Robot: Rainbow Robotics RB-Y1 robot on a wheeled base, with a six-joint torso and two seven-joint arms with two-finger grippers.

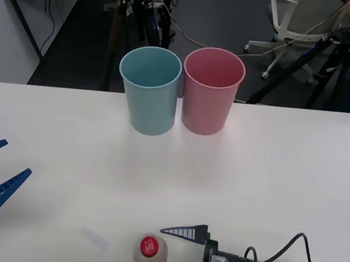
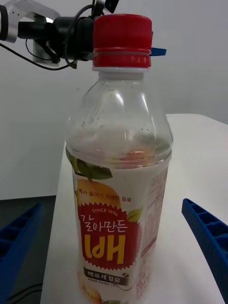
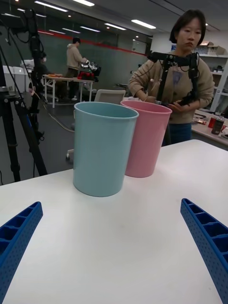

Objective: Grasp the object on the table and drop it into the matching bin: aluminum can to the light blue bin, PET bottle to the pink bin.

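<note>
The PET bottle (image 1: 150, 253), red-capped with a fruit-print label, stands upright on the white table (image 1: 284, 167) near its front edge. My right gripper (image 2: 111, 204) is open around the bottle (image 2: 118, 190), one blue finger on each side and neither touching it. One of its fingers (image 1: 184, 232) lies beside the label, well below the cap. The light blue bin (image 1: 148, 91) and the pink bin (image 1: 212, 91) stand side by side at the table's far middle. My left gripper (image 1: 17, 157) hovers open at the left edge, facing the blue bin (image 3: 102, 147) and the pink bin (image 3: 145, 137).
Behind the table's far edge stand tripods (image 1: 333, 54) and an office chair (image 1: 293, 18) on a dark floor. A black cable (image 1: 274, 257) loops over my right wrist. Wide bare tabletop lies between the bottle and the bins.
</note>
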